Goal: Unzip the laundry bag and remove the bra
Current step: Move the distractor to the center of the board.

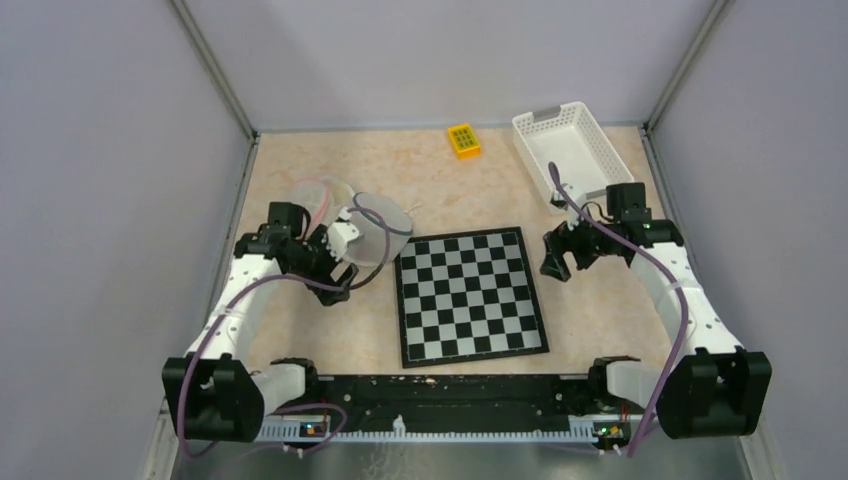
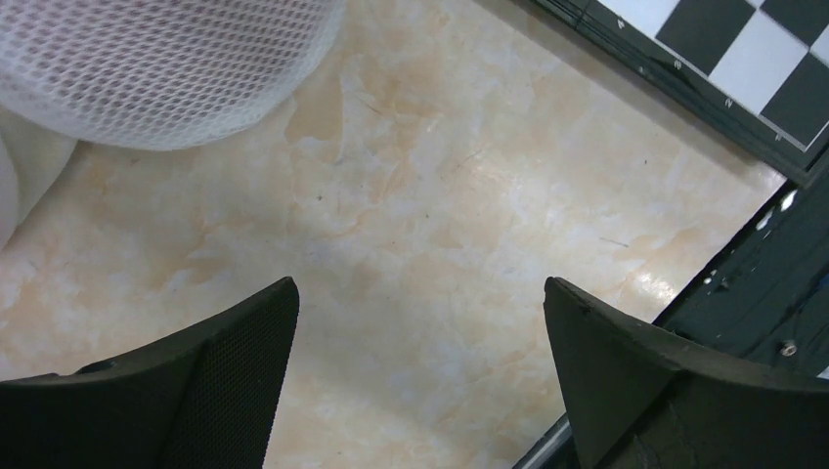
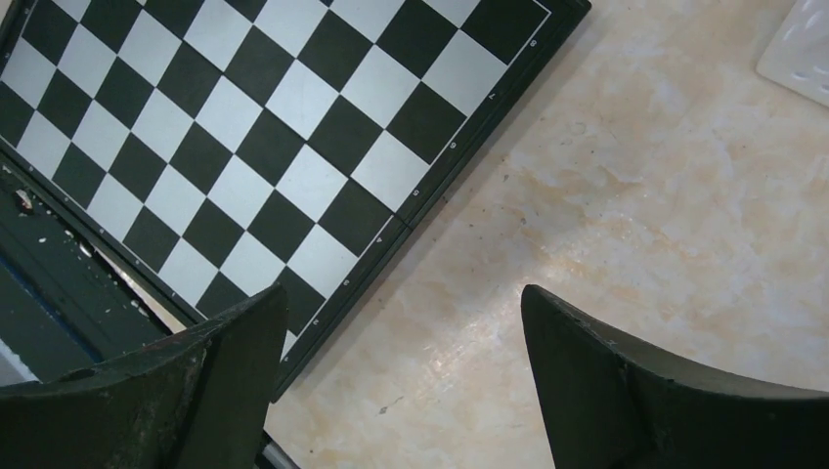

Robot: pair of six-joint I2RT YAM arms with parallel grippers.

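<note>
The laundry bag (image 1: 375, 232) is a white mesh pouch lying left of the chessboard, partly covered by my left arm. In the left wrist view its mesh (image 2: 166, 68) fills the upper left corner. A pale pinkish rim (image 1: 318, 192) shows at the bag's far side; I cannot tell whether it is the bra. My left gripper (image 1: 338, 278) (image 2: 420, 322) hangs open over bare table just near of the bag, nothing between its fingers. Open as well, my right gripper (image 1: 560, 262) (image 3: 403, 332) hovers beside the chessboard's right edge.
A black-and-white chessboard (image 1: 468, 295) (image 3: 244, 127) (image 2: 772, 78) lies in the middle of the table. A white slotted basket (image 1: 570, 150) (image 3: 802, 49) stands at the back right. A small yellow block (image 1: 463, 140) sits at the back centre. Walls close in on three sides.
</note>
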